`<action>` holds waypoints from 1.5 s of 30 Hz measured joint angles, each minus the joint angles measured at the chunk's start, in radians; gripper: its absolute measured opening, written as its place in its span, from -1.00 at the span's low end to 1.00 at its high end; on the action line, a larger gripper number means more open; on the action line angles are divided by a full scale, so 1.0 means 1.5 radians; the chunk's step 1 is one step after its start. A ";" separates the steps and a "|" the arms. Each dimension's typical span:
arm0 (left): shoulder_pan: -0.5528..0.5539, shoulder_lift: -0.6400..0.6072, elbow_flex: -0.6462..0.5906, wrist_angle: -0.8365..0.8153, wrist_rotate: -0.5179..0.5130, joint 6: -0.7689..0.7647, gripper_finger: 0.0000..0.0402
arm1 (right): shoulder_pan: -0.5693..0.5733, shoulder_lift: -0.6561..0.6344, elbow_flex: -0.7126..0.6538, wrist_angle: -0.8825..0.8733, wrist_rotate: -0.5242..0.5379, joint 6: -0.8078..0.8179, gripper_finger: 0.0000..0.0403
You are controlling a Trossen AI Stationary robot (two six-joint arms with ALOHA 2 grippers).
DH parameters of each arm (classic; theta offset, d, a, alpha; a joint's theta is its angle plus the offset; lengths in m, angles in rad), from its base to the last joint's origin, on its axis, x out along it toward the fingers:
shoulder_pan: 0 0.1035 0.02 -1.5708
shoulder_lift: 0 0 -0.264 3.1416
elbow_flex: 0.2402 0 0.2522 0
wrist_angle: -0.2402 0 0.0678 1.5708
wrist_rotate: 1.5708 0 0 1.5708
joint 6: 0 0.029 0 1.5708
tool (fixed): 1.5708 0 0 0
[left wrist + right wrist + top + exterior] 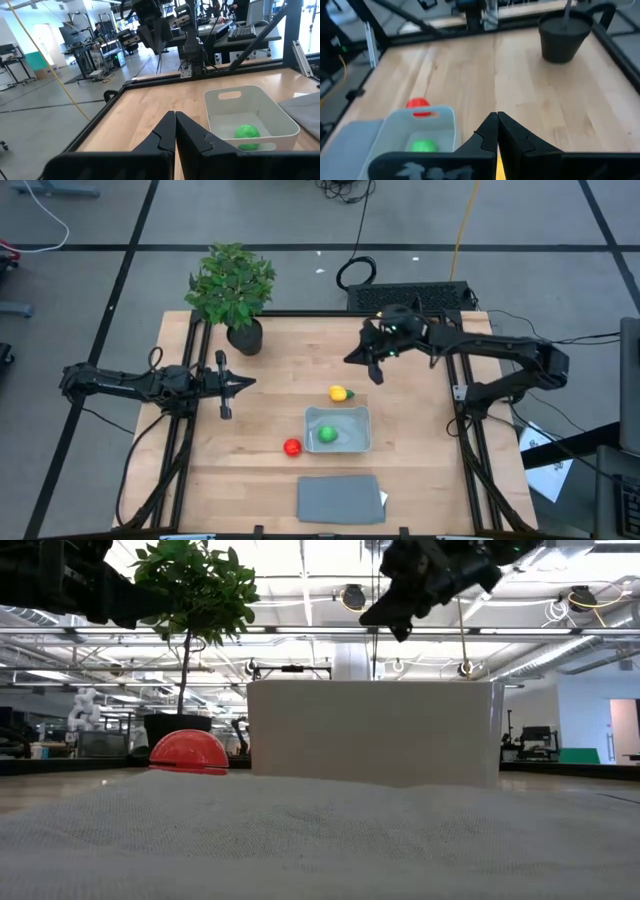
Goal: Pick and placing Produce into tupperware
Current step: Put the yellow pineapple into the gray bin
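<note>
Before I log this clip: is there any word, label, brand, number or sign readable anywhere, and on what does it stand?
No readable text in any view.
Tupperware, grey lid, plant pot: no markings visible.
White papers on the floor by the table's right side: any print is too small to read.
Both arms: no legible labels.
Background room in the low and wrist views: any signs or screens too blurred to read.

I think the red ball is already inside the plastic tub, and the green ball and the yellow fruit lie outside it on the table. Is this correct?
Not quite: the two balls are swapped. In the high view the green ball lies inside the plastic tub, while the red ball sits outside it on the table. The yellow fruit is indeed outside the tub.
</note>
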 joint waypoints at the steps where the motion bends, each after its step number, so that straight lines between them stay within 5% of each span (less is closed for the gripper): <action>1: 0.000 0.000 0.000 0.000 0.000 0.000 -0.93 | 0.000 0.013 0.019 -0.026 0.000 -0.011 -1.00; 25: 0.000 0.000 0.000 -0.027 0.000 0.000 -0.93 | 0.032 0.261 0.330 -0.425 0.042 -0.075 -1.00; 39: 0.000 0.000 0.000 -0.032 0.000 -0.003 -0.93 | 0.045 0.307 0.347 -0.463 0.082 -0.093 -0.98; 45: 0.000 0.000 0.000 -0.042 0.001 -0.014 -0.93 | 0.046 0.305 0.347 -0.463 0.073 -0.093 -0.75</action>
